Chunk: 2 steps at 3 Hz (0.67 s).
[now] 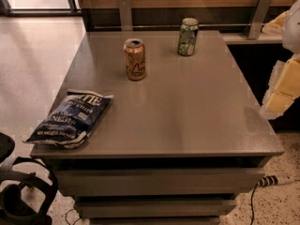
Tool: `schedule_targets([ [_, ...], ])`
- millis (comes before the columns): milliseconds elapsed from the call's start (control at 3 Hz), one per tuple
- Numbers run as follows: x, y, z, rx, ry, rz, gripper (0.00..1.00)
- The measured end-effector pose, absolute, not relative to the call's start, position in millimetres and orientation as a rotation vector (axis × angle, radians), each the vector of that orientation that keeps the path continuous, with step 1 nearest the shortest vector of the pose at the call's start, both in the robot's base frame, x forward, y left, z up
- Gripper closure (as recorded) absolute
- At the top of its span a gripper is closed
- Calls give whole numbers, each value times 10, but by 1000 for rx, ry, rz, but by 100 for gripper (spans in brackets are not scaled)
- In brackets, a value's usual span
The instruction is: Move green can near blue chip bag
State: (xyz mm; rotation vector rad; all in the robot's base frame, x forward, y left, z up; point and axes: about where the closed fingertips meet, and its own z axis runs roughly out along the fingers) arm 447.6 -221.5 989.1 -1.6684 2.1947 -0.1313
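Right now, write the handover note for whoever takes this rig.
Pincer: right edge of view, off the right side of the table, far from both things.
Green can: upright near the table's far edge.
Blue chip bag: flat on the near left corner.
Done: nothing; can and bag lie far apart.
Left: grasp the can, set it beside the bag.

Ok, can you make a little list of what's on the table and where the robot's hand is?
table: grey, holds three things
green can: upright, back, toward the right
orange can: upright, left of the green can and nearer
blue chip bag: lying flat, front left corner
gripper: right edge of view, beside the table, holding nothing
task: not done, green can far from bag
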Motion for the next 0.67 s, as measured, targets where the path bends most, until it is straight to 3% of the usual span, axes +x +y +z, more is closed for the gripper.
schedule_targets([
  [667,4998,-2524,9841,-1331,2172,-71,0],
])
